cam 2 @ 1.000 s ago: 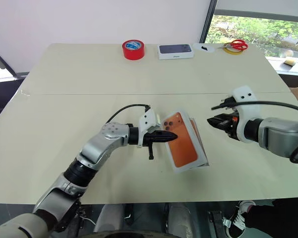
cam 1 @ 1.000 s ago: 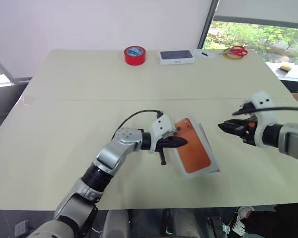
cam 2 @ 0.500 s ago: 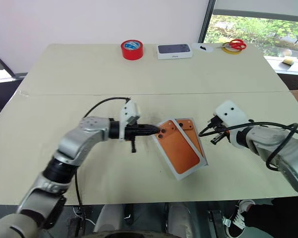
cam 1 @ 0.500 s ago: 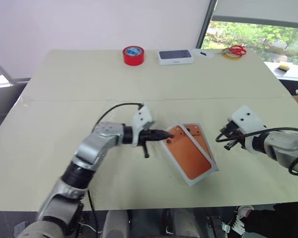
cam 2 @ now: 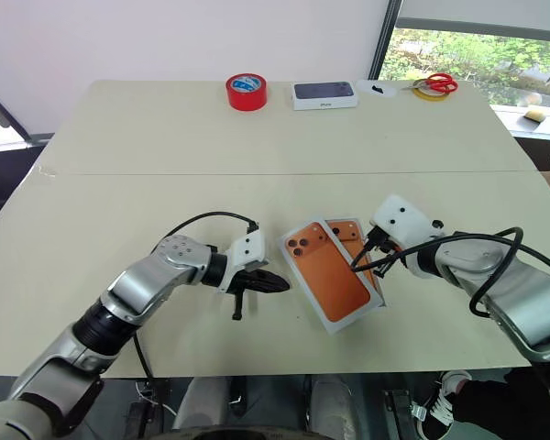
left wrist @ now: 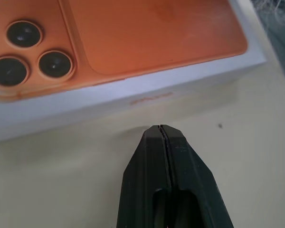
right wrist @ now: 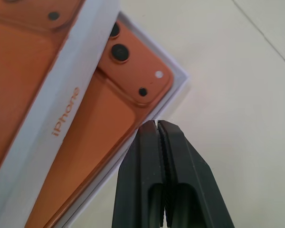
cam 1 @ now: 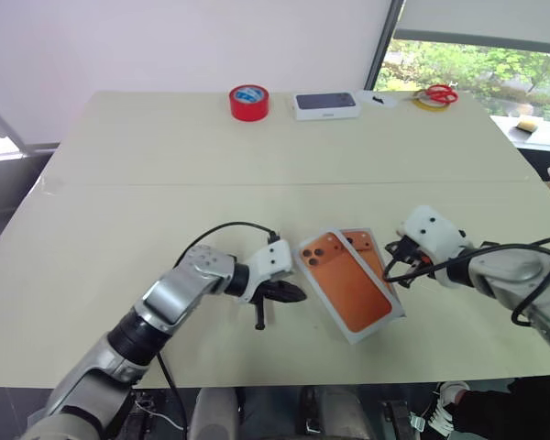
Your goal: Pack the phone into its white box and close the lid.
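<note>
Squaring the white cardboard lid with the printed orange phone [cam 1: 341, 280], lying askew over the slim orange phone [right wrist: 109, 109] in its shallow white cardboard box [right wrist: 179, 80] on the counter [cam 1: 257, 156], using closed, empty jaws either side for gentle corner nudges before pressing flat.

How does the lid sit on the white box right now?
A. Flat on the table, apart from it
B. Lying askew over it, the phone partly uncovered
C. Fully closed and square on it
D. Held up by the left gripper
B: the lid lies skewed across the white box, leaving the phone showing beside it.
</note>
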### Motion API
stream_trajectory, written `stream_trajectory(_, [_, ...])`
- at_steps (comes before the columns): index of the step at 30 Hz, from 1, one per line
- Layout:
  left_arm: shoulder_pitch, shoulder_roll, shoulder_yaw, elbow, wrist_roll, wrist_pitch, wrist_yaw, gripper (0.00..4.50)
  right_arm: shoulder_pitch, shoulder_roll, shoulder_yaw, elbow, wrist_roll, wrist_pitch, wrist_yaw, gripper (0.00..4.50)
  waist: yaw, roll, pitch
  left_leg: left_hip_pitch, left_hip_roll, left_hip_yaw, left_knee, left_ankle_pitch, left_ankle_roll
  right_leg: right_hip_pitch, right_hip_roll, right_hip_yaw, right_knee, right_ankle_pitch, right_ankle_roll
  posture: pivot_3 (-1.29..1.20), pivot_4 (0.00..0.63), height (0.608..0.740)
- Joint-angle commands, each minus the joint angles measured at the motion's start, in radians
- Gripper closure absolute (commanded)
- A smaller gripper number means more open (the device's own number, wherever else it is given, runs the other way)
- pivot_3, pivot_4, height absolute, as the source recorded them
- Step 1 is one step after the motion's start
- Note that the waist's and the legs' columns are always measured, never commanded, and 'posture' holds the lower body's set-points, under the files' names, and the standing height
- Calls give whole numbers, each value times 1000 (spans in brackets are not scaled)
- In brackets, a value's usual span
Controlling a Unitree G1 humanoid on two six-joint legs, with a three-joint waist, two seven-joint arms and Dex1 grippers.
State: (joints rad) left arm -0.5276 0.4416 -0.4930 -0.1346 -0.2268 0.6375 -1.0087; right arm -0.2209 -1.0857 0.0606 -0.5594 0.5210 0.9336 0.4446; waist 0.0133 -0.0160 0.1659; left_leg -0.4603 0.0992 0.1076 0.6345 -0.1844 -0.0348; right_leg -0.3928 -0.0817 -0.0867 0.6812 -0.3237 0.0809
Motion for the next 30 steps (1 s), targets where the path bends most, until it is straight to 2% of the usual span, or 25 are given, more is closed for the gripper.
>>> stream_trajectory(1, [-26, -36, 7, 3, 17, -31, 30, 4500, 4, 16, -17, -60, -17, 17, 17, 4435, 0, 0, 0, 0, 0, 0, 0, 0, 0, 0, 0, 0, 0, 0, 0, 0, 150, 730])
stream_trajectory(9, [-77, -178, 97, 91, -15, -27, 114, 4500, 40, 38, -11, -107, -56, 62, 29, 4435, 0, 0, 0, 0, 0, 0, 1, 0, 0, 0, 0, 0, 0, 0, 0, 0, 150, 730])
stream_trajectory(19, [-94, -234, 84, 137, 8, -49, 115, 4500, 52, 66, -38, -78, -108, 96, 30, 4435, 0, 0, 0, 0, 0, 0, 1, 0, 0, 1, 0, 0, 1, 0, 0, 0, 150, 730])
stream_trajectory(30, [-81, -246, 83, 125, 9, -41, 114, 4500, 54, 88, -62, -47, -164, 92, 49, 4435, 0, 0, 0, 0, 0, 0, 2, 0, 0, 1, 0, 0, 1, 0, 0, 0, 150, 730])
